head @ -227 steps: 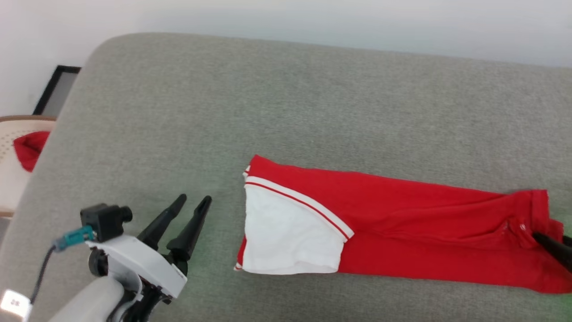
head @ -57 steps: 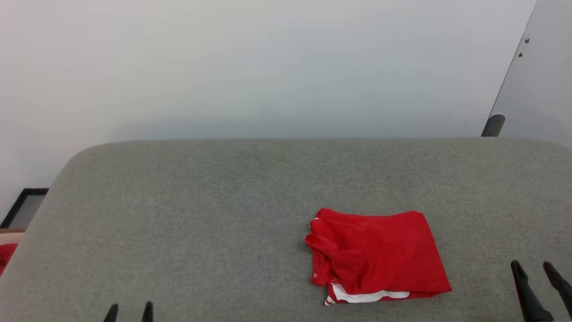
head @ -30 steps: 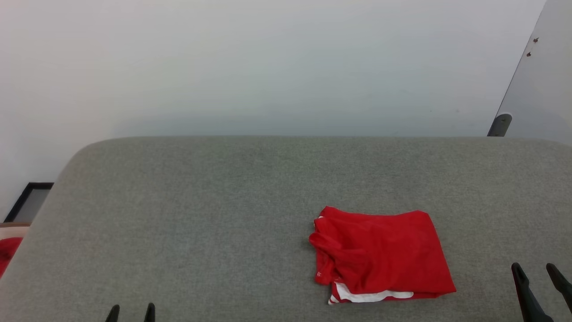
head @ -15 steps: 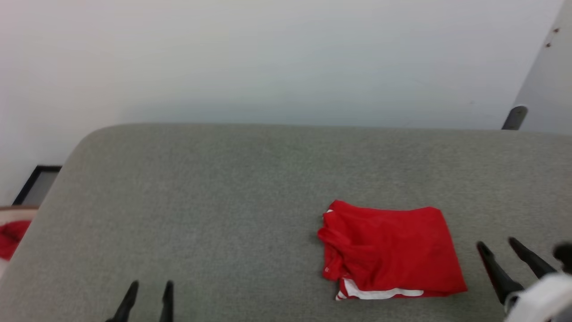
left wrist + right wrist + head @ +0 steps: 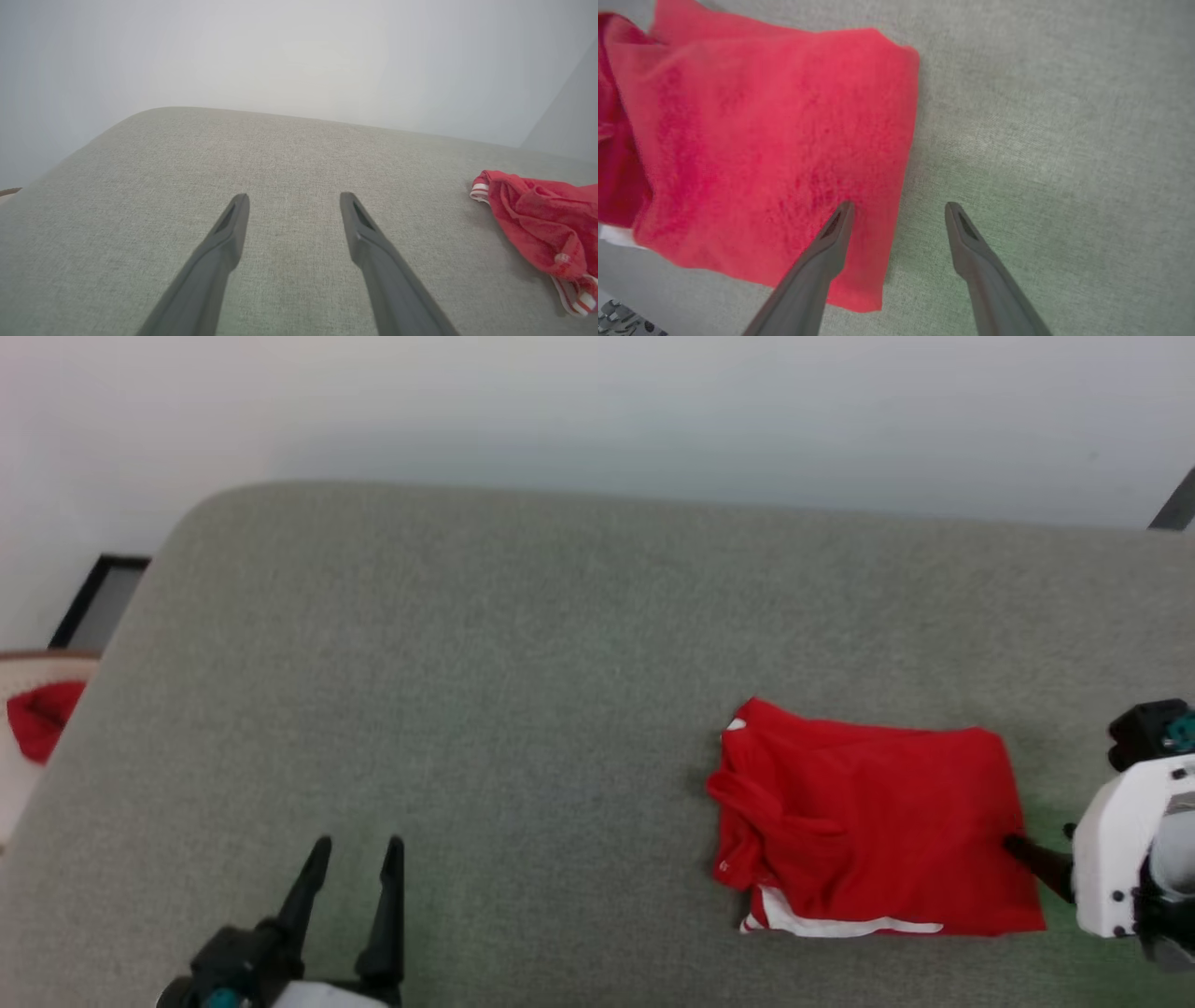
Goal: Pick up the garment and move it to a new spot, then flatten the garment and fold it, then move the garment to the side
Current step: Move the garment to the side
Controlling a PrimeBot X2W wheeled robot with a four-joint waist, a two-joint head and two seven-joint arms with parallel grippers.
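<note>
The garment (image 5: pixel 868 821) lies folded into a small red rectangle on the right part of the grey cushion, with a strip of white showing along its near edge. My right gripper (image 5: pixel 1027 852) stands open at the garment's right edge. In the right wrist view my right gripper (image 5: pixel 899 205) straddles that edge: one finger is over the red garment (image 5: pixel 761 140), the other over bare cushion. My left gripper (image 5: pixel 358 847) is open above bare cushion at the lower left, well away from the garment. The left wrist view shows my left gripper (image 5: pixel 294 197) with the garment (image 5: pixel 537 224) far to its right.
The grey fabric cushion (image 5: pixel 467 663) has a rounded far-left corner and ends at a pale wall. Off its left edge stands a beige chair holding another red cloth (image 5: pixel 37 719), with a black-framed panel (image 5: pixel 103 597) on the floor behind it.
The camera has tilted down. My right gripper has come in to the garment's right edge. The garment was a long strip at first and now lies as a small folded rectangle.
</note>
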